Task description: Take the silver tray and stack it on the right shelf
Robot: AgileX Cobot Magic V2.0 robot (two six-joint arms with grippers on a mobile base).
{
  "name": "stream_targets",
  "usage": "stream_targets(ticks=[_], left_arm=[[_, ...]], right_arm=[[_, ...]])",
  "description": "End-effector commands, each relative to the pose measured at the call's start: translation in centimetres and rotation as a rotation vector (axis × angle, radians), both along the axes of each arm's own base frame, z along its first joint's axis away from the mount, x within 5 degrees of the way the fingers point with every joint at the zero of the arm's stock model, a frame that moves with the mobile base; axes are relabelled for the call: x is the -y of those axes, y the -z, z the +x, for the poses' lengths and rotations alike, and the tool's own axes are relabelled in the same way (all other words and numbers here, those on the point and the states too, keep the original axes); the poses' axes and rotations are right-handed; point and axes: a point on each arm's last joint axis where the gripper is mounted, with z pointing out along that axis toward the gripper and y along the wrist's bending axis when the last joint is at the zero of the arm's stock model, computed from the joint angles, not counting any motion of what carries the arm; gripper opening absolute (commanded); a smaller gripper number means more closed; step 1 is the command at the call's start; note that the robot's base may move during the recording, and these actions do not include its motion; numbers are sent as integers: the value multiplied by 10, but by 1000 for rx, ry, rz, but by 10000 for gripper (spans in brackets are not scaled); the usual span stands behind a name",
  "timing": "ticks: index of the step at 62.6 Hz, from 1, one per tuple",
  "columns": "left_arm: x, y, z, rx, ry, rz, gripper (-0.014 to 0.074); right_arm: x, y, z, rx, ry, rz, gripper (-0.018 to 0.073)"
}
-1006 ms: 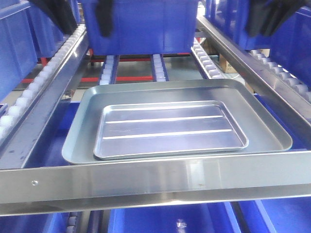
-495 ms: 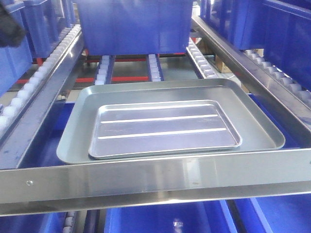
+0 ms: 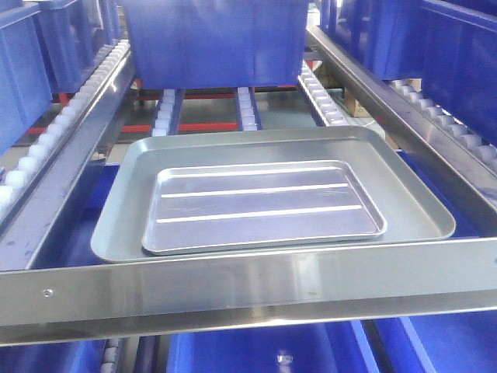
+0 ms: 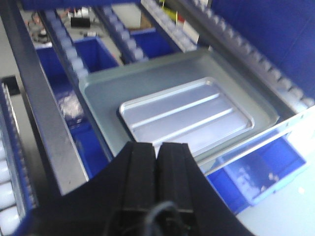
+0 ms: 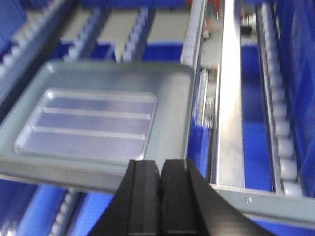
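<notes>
Steel-framed flow-rack shelf (image 3: pixel 233 291), broad flat front rail with a screw near its left end, lanes of white rollers (image 3: pixel 167 109) running back. Directly on the rollers: large dull grey rectangular tray (image 3: pixel 124 202) just behind the rail, and a blue plastic crate (image 3: pixel 213 43) further back, apart from it. Shiny smaller silver tray (image 3: pixel 260 206) with two raised ridges lies inside the grey one.
</notes>
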Motion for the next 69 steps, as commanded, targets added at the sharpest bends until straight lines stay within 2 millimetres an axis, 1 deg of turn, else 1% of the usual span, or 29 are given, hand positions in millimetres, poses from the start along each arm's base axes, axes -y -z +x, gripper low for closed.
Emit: stream_targets(ticks=[1, 7, 45, 50, 52, 56, 59, 65, 69], left_arm=[[-4, -20, -8, 121, 37, -80, -92], [-7, -21, -11, 136, 37, -95, -92], [-7, -21, -11, 136, 37, -92, -92], [-5, -20, -12, 108, 48, -117, -92], [-5, -20, -13, 131, 69, -75, -92], [-4, -17, -14, 155, 93, -18, -92], [-5, -13, -15, 163, 84, -15, -92], [-12, 1, -16, 191, 12, -37, -92], [-18, 15, -17, 228, -58, -49, -92]], right_arm=[[2, -20, -6, 166, -9, 27, 57], [2, -21, -8, 178, -10, 31, 57], [2, -20, -7, 171, -9, 29, 57], [2, -20, -7, 171, -9, 29, 57], [2, -20, -7, 171, -9, 29, 57], [2, -20, -7, 171, -9, 29, 57], [2, -20, -7, 171, -9, 29, 57], [2, -20, -7, 171, -9, 29, 57], [2, -20, -7, 171, -9, 29, 57]])
